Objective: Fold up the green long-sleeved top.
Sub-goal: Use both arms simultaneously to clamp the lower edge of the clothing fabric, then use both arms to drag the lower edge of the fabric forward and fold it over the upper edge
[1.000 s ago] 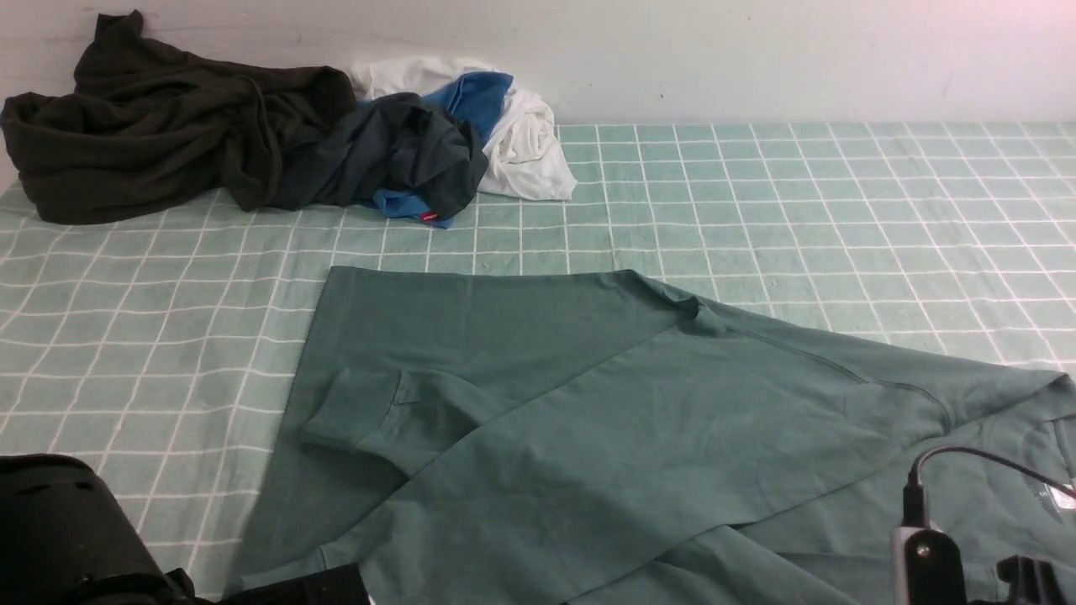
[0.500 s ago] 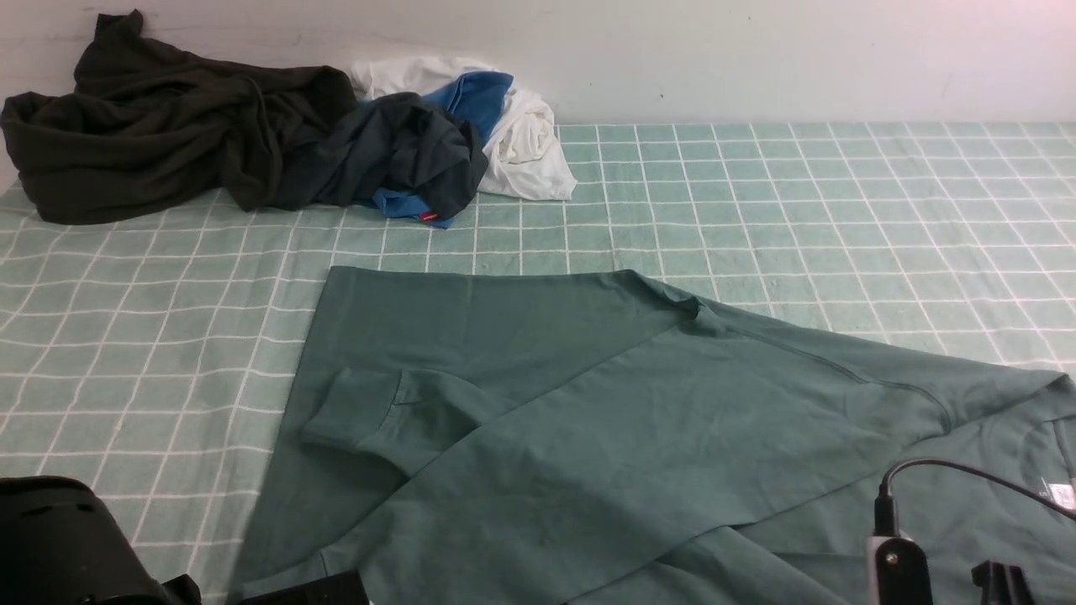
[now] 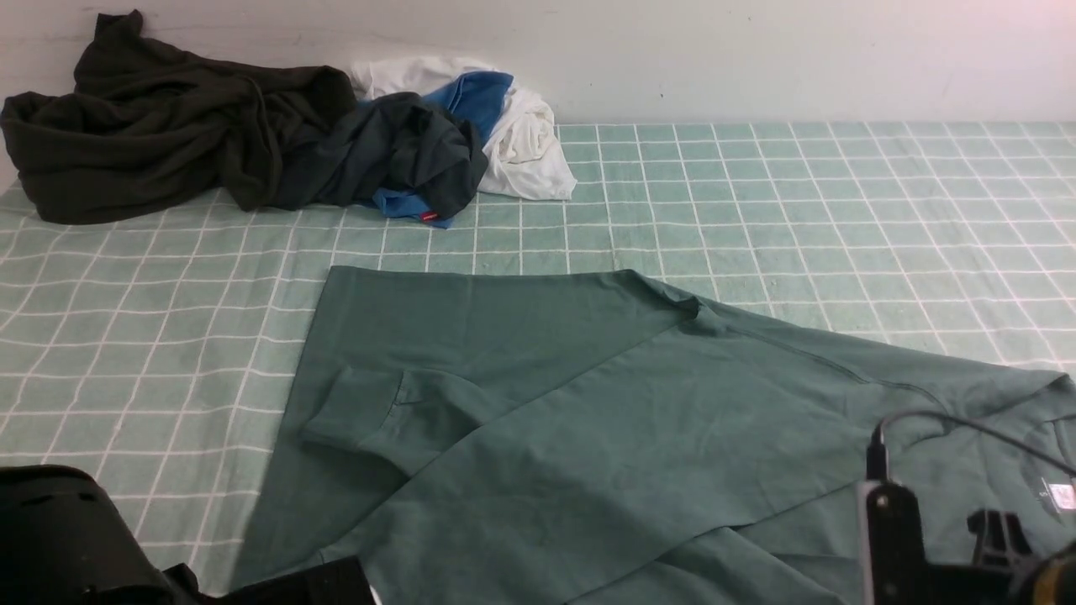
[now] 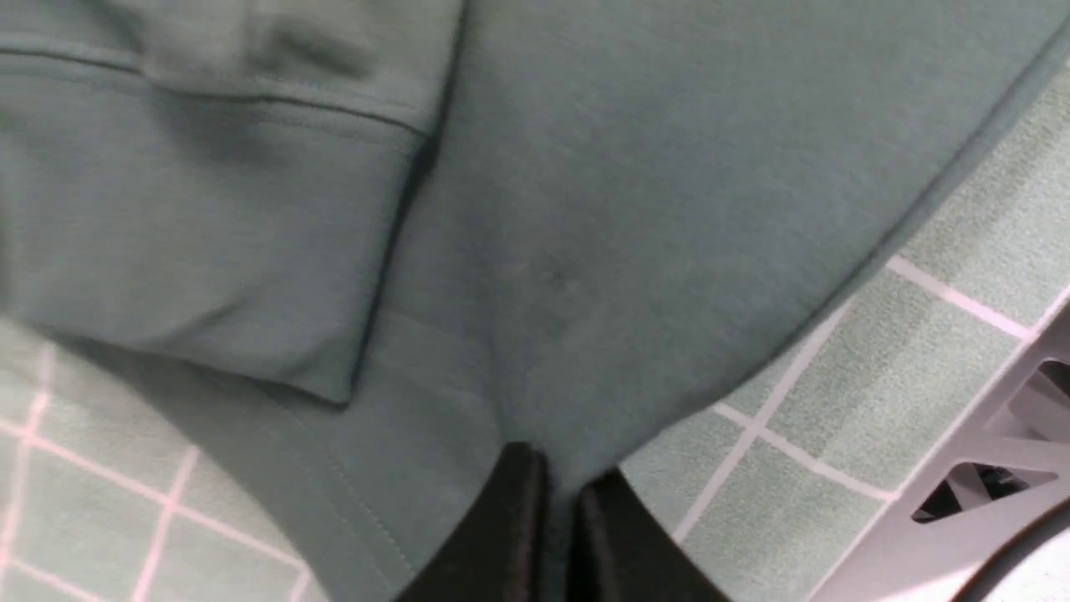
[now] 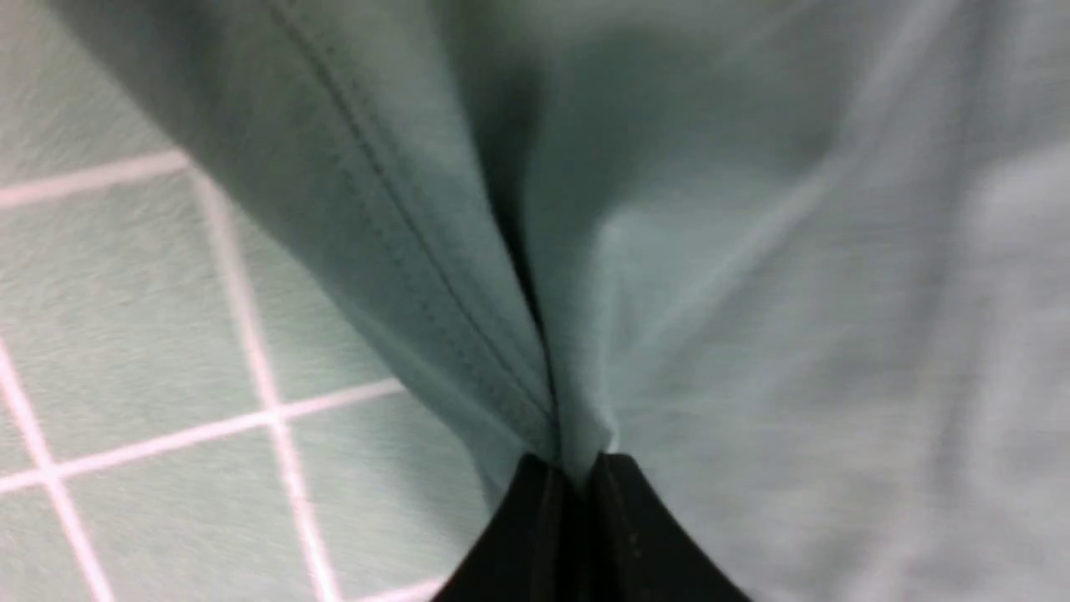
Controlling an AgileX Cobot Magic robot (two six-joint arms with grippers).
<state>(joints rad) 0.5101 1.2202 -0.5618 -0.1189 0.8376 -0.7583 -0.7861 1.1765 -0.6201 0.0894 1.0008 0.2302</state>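
Black left gripper [image 4: 562, 493] low, clamped on green top [image 3: 588, 420] hem; right gripper [image 5: 573, 472] pinching bunched fold.

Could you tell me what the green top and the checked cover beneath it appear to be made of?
The green long-sleeved top: probably a soft cotton-like knit jersey, matte; it drapes in smooth folds, shows stitched seams and puckers where the right gripper pinches it. The checked cover: apparently a woven cloth, matte and slightly nubby; the wrist views show a grainy weave. Exact fibre is unclear.
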